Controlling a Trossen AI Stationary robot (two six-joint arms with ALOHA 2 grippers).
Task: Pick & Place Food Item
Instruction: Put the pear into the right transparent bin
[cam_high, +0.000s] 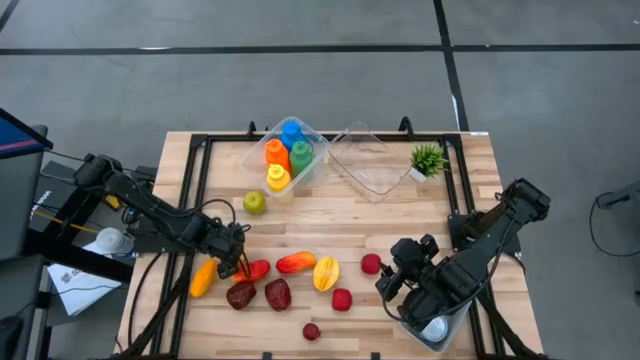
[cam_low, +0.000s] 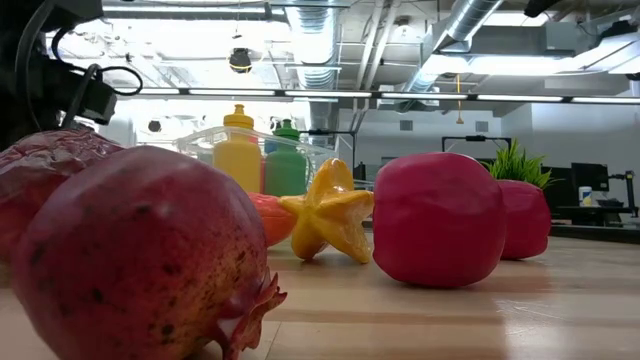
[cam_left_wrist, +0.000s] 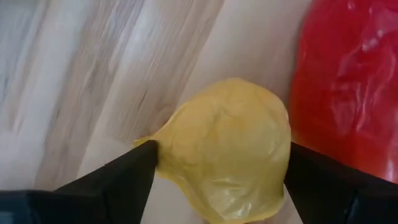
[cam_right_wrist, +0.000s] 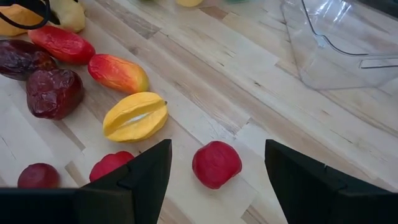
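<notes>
Yellow-orange fruit lying on the surface, just beside a red fruit, bracketed by the left tool, fingers spread and not yet gripping. Looks light, smooth, slightly slippery; best pinched across its narrow middle. Right tool open, idle.

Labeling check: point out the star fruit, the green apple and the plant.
star fruit (cam_high: 325, 272), high view, middle of its ridged top.
green apple (cam_high: 254, 202), high view, centre of the fruit.
plant (cam_high: 428, 158), high view, middle of the leaves.
</notes>
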